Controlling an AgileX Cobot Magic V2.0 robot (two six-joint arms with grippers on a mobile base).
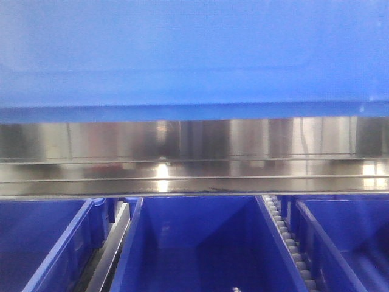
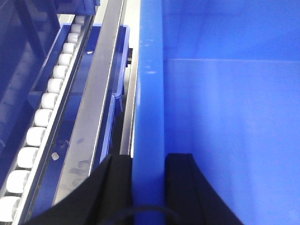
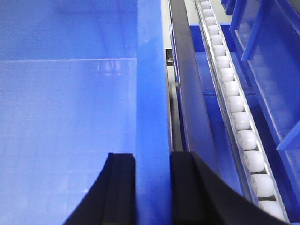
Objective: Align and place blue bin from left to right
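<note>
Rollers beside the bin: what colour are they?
The rollers are white; the right wrist view shows them best.

The front-facing camera looks level and straight ahead. It sits so near the blue bin point(image 1: 194, 55) that the bin's side panel fills the upper frame. Under it runs a steel rail point(image 1: 194, 161), and lower down are darker bins point(image 1: 194, 243) seen from above.

The left wrist camera sits just behind the left gripper point(image 2: 148, 161) and looks forward along the bin's rim, which passes between the jaws. The bin's inside lies right of the jaws and a roller track point(image 2: 47, 103) left of them.

The right wrist camera mirrors this behind the right gripper point(image 3: 152, 157), with the interior left of the jaws and a roller track point(image 3: 236, 117) right of them.

All three views share the bin, and the wrist views show opposite walls of it.
</note>
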